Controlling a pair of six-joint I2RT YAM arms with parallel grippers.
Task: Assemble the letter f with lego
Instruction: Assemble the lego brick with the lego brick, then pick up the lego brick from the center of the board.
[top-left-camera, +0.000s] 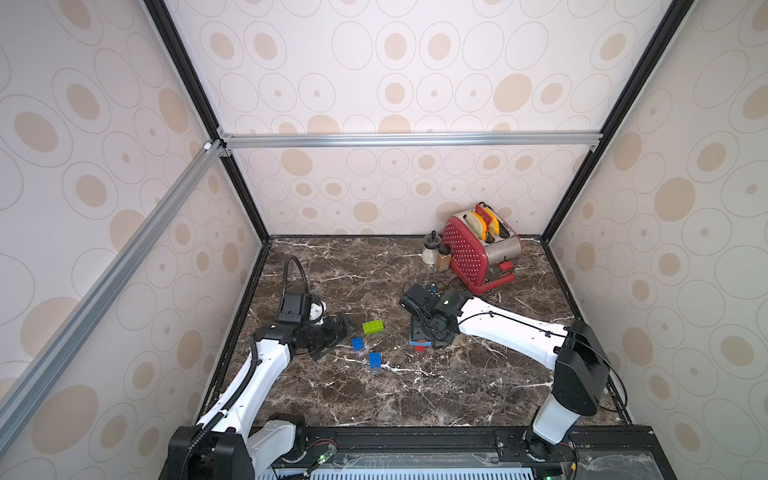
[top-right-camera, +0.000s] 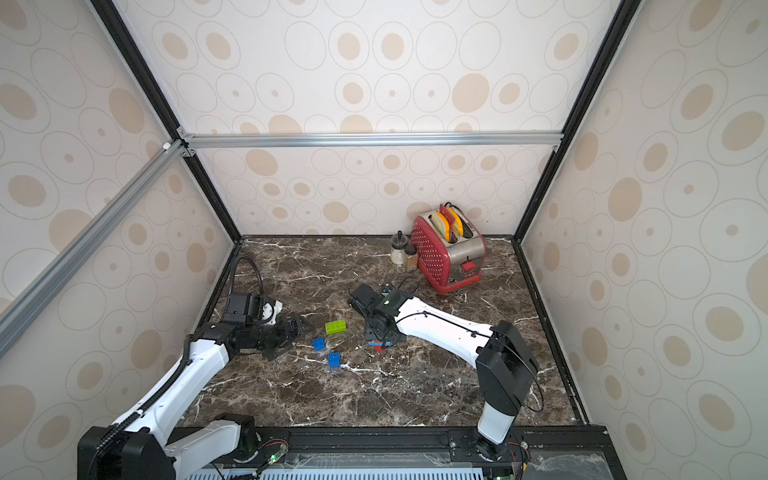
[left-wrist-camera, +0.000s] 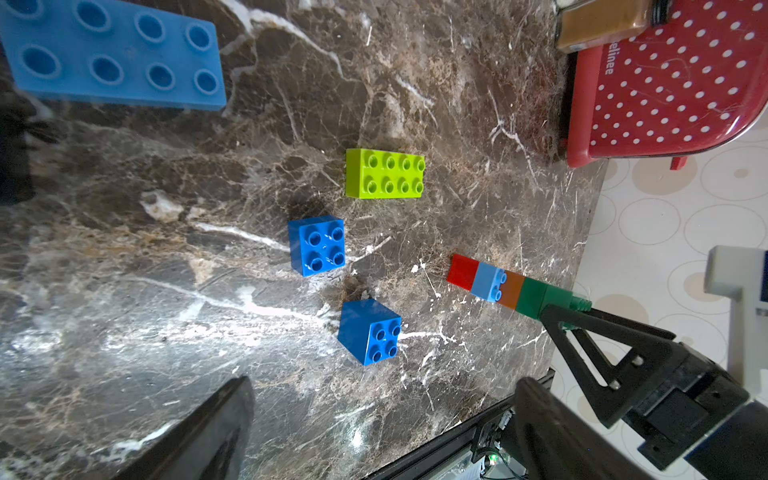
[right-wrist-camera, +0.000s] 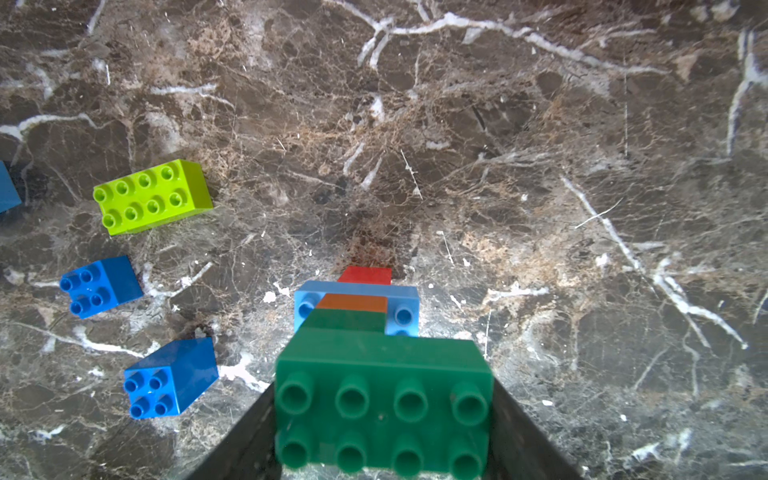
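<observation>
Loose bricks lie left of the brick stack — toaster stands behind it.

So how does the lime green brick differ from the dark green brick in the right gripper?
Lime green brick lies loose on the table, alone; dark green brick tops a stack, clamped by the right gripper. Colour: lime green brick is bright, dark green brick deep. Both oblong, eight studs.

The red metal toaster with white dots, toward one o'clock on the dark marble tabletop, bears small white lettering reading "elinee", with its first letters possibly hidden.
</observation>
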